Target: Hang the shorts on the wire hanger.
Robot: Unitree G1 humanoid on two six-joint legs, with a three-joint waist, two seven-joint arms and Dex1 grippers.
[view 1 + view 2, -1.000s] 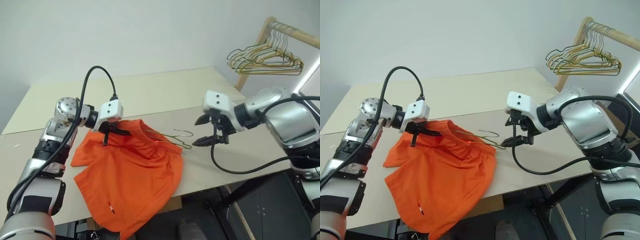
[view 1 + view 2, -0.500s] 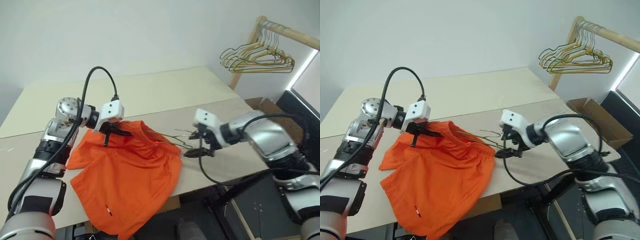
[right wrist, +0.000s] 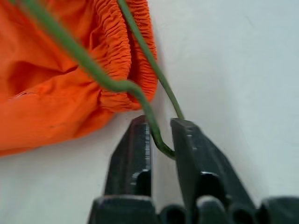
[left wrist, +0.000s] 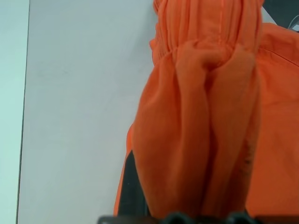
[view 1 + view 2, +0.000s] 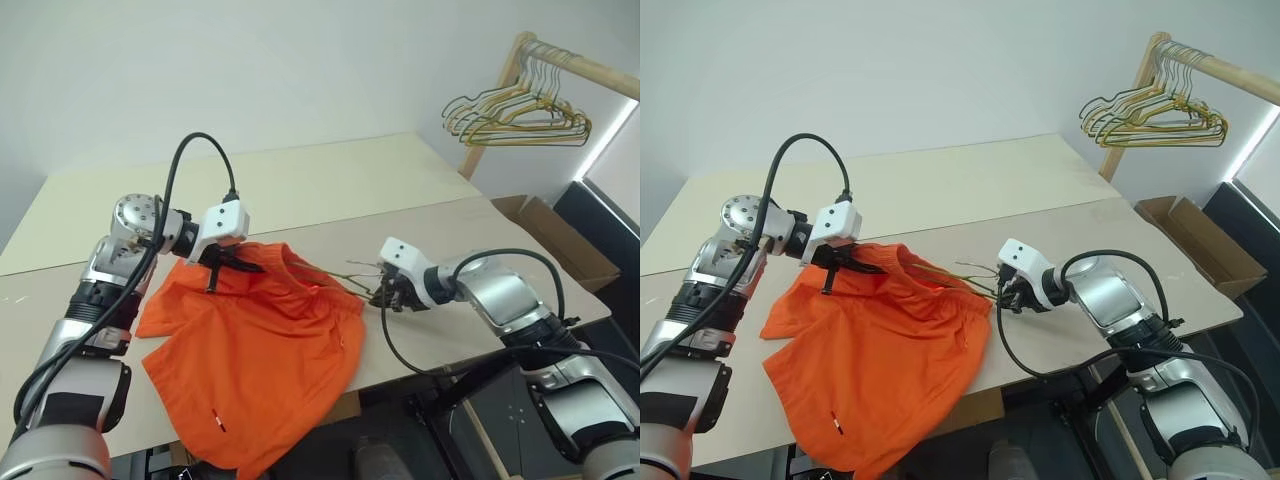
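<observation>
Shorts (image 5: 255, 350) bunched in left gripper (image 5: 222, 262), right gripper (image 3: 161, 140) closing on wire hanger (image 3: 140, 100) on table (image 5: 330, 190)

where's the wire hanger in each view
Left eye view: wire hanger, centre, sticking out of the shorts toward the right gripper.
Right eye view: centre, same spot.
Left wrist view: not seen.
Right wrist view: wire running down between the jaws.
Shared landmark: the orange elastic waistband.

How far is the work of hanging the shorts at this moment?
Partly done. The wire hanger already reaches inside the waistband of the shorts. The left gripper holds the waistband up, and the right gripper is closing on the wire. The shorts lie on the table, not yet hung.
</observation>
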